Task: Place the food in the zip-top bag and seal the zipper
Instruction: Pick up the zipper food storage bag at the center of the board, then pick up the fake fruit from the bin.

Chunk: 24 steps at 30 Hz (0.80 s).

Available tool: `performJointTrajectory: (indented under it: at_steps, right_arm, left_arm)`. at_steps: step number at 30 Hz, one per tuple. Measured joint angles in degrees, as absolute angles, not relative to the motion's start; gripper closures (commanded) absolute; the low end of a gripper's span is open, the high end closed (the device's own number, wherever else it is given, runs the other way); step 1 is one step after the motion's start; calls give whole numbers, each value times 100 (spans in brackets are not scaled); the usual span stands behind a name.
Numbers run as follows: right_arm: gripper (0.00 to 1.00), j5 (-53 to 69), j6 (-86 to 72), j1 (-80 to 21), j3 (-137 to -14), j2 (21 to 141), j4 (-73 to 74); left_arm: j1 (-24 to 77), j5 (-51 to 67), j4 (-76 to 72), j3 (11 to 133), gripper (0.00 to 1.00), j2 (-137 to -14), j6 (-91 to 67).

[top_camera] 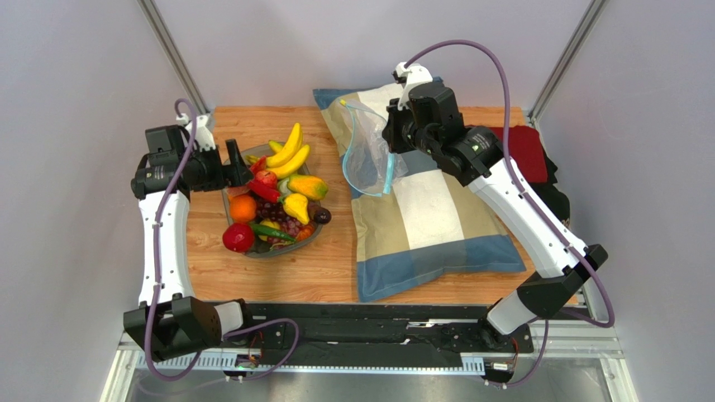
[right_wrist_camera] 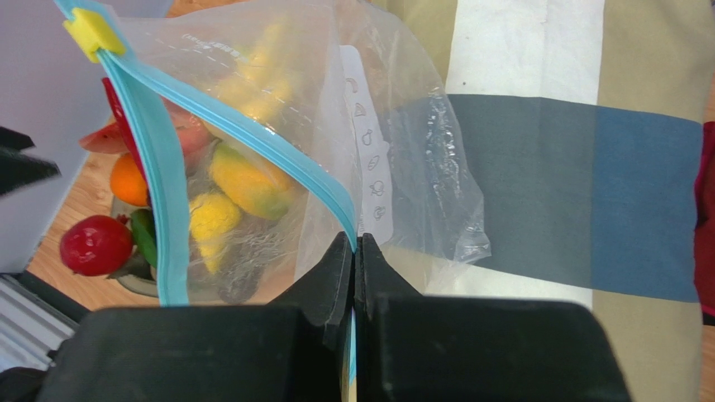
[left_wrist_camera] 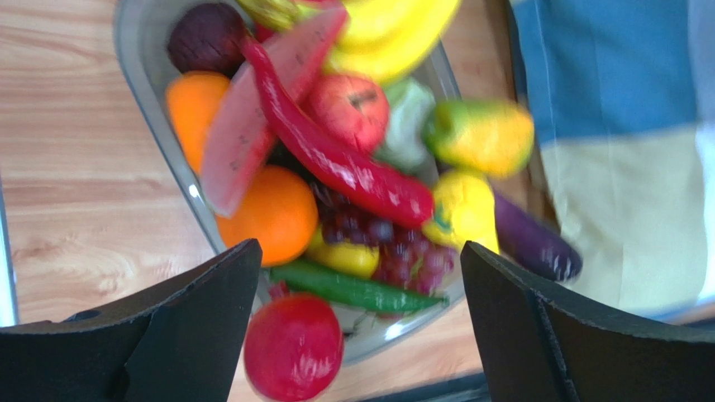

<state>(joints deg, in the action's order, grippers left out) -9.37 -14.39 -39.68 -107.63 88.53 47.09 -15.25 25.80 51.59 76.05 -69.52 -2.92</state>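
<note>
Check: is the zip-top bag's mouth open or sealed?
Open: the zip-top bag's blue zipper strips diverge from the yellow slider; right pincer pinches one.

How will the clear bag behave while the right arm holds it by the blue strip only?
The zip-top bag looks thin and crinkled, so it will probably sag and sway. Its mouth gapes between the zipper strips, but may collapse when pushed. The right gripper pinches one spot, so the bag could twist.

Top view looked down from behind over wooden table point(top_camera: 210, 268); wrist views sat close, both caught heaped glossy toy fruit point(left_wrist_camera: 336, 163).
</note>
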Motion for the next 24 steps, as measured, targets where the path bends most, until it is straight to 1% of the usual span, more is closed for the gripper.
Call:
performJointTrajectory:
  at_steps: [5, 11, 18, 23, 24]
  right_arm:
    - [100, -913, -1745, -4110, -10892, 8862, 4600]
    - [100, -941, -1977, -4464, -10890, 8919, 4484]
    - [100, -878, -2248, -4473, -10991, 9196, 4412]
    - [100, -650, -2499, -4473, -11000, 9205, 4324]
    - [100, -587, -2558, -4473, -11000, 9205, 4298]
  left_arm:
    - [-1498, 2781, 6337, 7548, 1, -6672, 1439]
    - [-1498, 2287, 7000, 6820, 1, -6195, 2412]
    - [-1334, 1820, 6829, 6364, 1, -6348, 2502]
    - [-1240, 1481, 6521, 6134, 1, -6672, 2477]
    - [-1232, 1433, 6460, 6101, 2, -6737, 2475]
